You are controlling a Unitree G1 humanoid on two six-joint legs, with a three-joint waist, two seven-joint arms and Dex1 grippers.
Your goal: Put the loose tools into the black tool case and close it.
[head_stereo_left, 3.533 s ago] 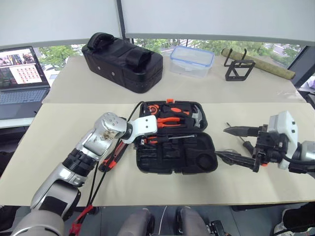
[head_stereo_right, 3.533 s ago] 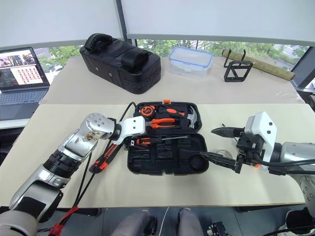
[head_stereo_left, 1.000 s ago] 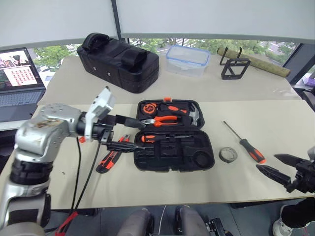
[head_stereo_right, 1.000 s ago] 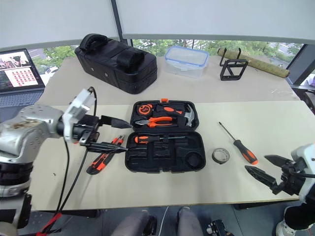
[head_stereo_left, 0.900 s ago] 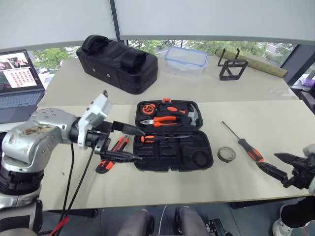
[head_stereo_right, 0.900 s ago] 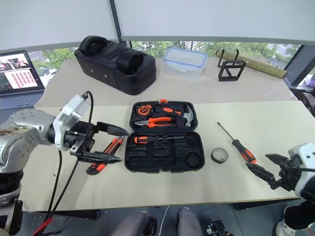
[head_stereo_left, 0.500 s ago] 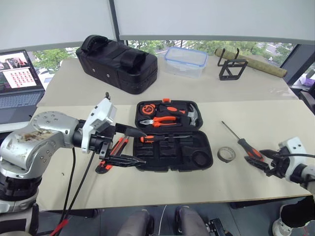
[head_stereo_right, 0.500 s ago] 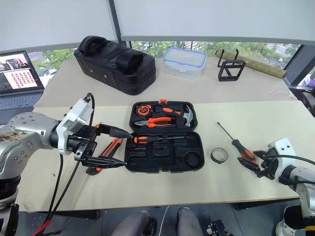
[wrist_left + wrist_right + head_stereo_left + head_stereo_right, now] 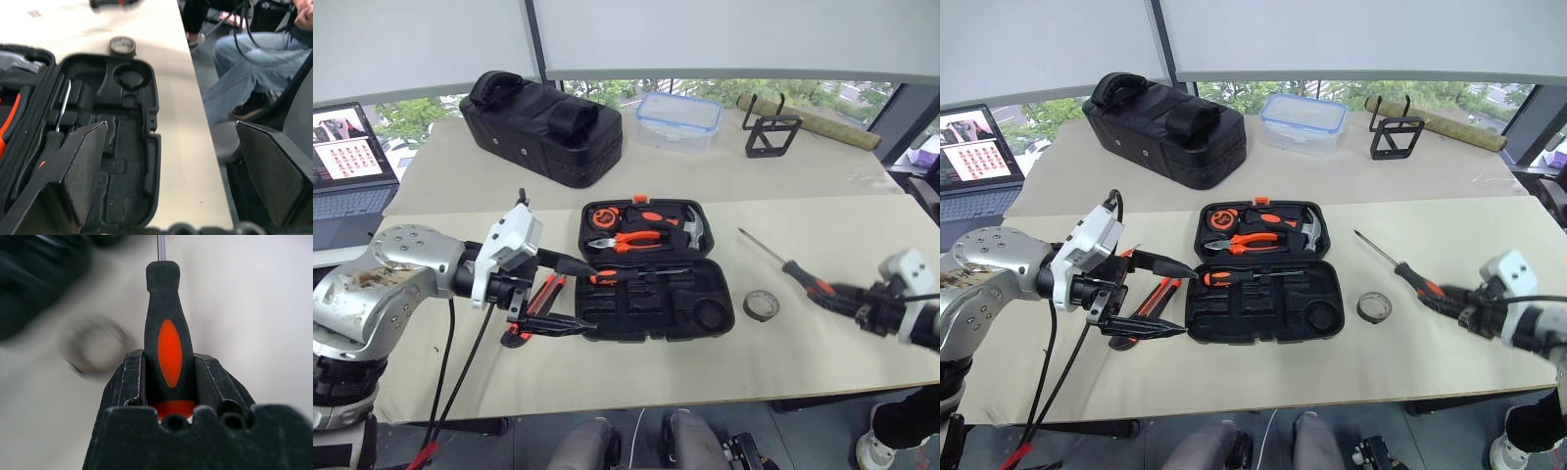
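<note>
On the left, the left gripper [image 9: 570,294] is held wide open and empty just beside the near left edge of the black tool case [image 9: 656,313], and the orange-black utility knife [image 9: 536,304] is seen on the table under it, not yet packed. The case lies open in the middle with one screwdriver [image 9: 631,275] already laid in its near half, while the small dark tape roll [image 9: 762,305] is left loose on the table to its right. On the far right, the black-and-orange screwdriver [image 9: 168,340] is clamped by its handle between the fingers of the right gripper [image 9: 168,377]; the closing is judged to be just done, and the black fabric bag [image 9: 541,124] and the clear box [image 9: 679,120] at the far side are not in the way.
</note>
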